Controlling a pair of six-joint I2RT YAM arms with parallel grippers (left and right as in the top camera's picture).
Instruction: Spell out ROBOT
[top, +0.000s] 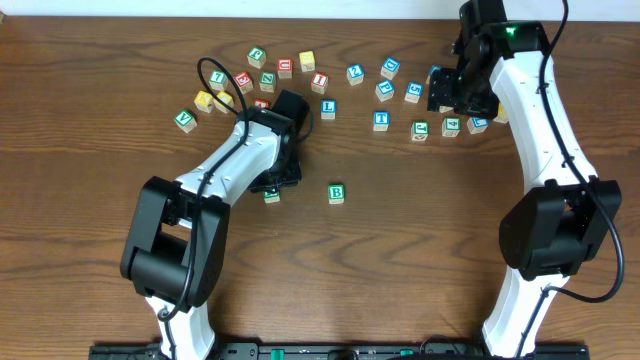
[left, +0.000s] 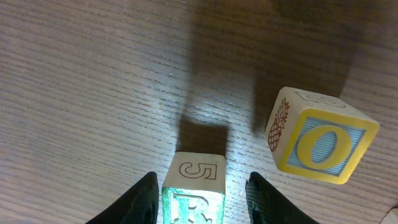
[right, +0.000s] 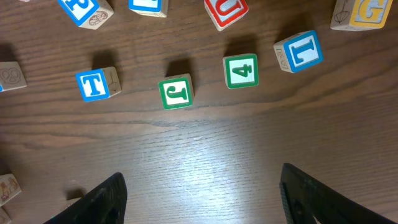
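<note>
Between the left fingers (left: 140, 202), loosely apart, the R block (left: 193, 186); right fingers (right: 102, 199) wide apart.

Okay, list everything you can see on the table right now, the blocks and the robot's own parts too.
Table: one, dark brown wood, under everything.
Scattered letter blocks: roughly twenty, red, yellow, green and blue, along the far side.
B block: one, green, alone mid-table.
R block: one, green, mid-table, left of the B block.
O block: one, yellow with blue, close beside the R block.
Left gripper: one, black, open around the R block.
Right gripper: one, black, open and empty, above the far-right blocks.
</note>
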